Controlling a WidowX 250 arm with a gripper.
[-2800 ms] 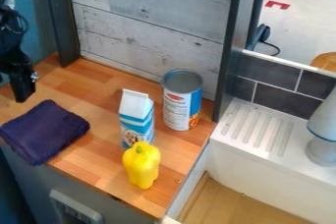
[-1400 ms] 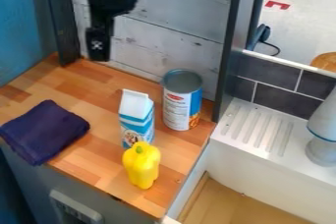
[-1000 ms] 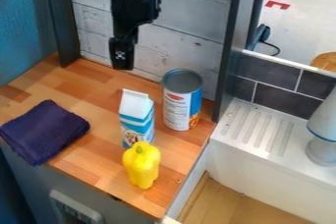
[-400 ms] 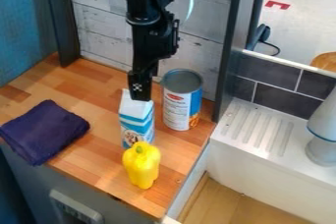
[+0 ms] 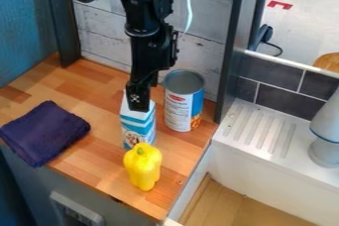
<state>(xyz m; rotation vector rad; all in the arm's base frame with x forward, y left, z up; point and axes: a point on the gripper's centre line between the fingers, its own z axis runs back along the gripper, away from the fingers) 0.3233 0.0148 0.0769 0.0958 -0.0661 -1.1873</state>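
Gripper: I am seeing my black gripper [image 5: 138, 105] at the carton's top, where it is hanging down and covering a part of the white peak; I cannot tell if it is released, clenched or grasping the carton, nor if the two are touching.
Arm: the black arm [image 5: 149, 27] is coming from the top edge and is pointing downward.
Carton: the blue and white carton [image 5: 138, 130] is standing upright on the wooden counter [image 5: 99, 86], near its right side; its long axis is running vertically, its peaked end is pointing up, and one side with a printed picture is facing toward the camera.
Can: the tall can [image 5: 177, 108] is standing upright just beside the carton, to the right and a little behind, with its round grey end facing up.
Pepper: the yellow pepper [image 5: 142, 168] is standing in front of the carton, its green stem end pointing up.
Cloth: the folded dark purple cloth [image 5: 45, 133] is lying flat at the left, well apart from the carton.
Wall: grey wooden boards [image 5: 99, 36] are rising behind the counter.
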